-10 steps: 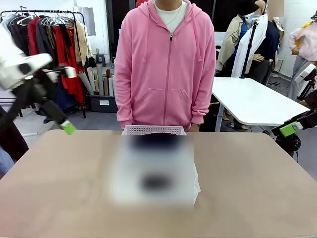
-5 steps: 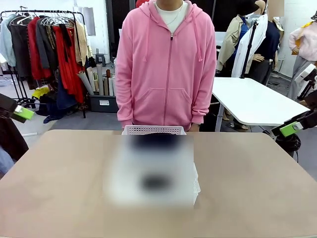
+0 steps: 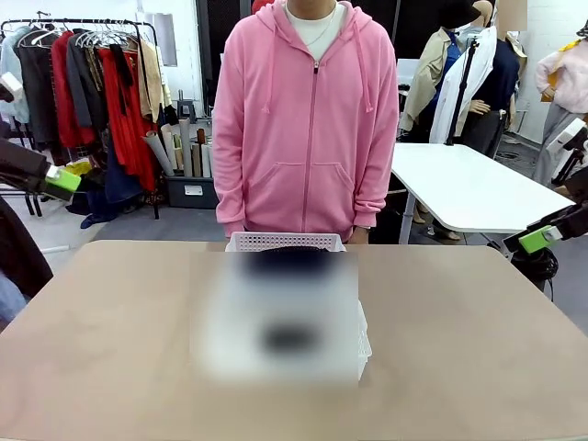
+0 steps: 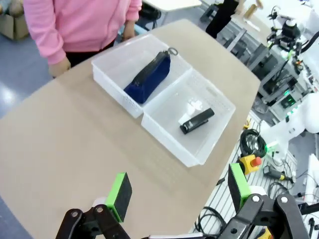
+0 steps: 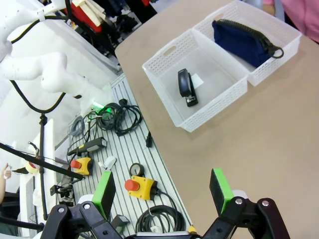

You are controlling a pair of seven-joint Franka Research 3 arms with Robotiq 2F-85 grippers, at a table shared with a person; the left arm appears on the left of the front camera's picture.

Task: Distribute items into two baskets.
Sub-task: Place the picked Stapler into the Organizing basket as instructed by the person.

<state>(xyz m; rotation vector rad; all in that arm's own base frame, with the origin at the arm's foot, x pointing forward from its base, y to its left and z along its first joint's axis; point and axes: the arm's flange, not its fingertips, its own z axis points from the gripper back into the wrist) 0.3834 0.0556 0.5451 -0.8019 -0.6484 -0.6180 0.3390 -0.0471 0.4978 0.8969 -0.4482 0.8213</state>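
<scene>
The left end effector (image 4: 177, 191) hangs wide open and holds nothing, high above the counter (image 4: 65, 144) near its edge; its green pads (image 4: 119, 195) stand well apart. In the front view it sits off the counter's left side (image 3: 62, 180), clear of the top. The right end effector (image 5: 162, 191) is likewise spread wide and empty, poised past the counter's edge with the floor, cables and a yellow box with a red button (image 5: 138, 187) below it; in the front view it shows at the right edge (image 3: 537, 239).

Bare counter lies open all round the two baskets, which stand touching end to end in the middle. The pouch (image 4: 149, 77) lies in the basket (image 4: 112, 62) nearer the person (image 3: 308, 119); the stapler (image 4: 197, 121) lies in the other basket (image 4: 214, 104), beside a small white scrap.

The front view blurs the near basket and its contents, leaving the far basket's lattice rim (image 3: 285, 242) sharp; both wrist views show pouch and stapler plainly.
</scene>
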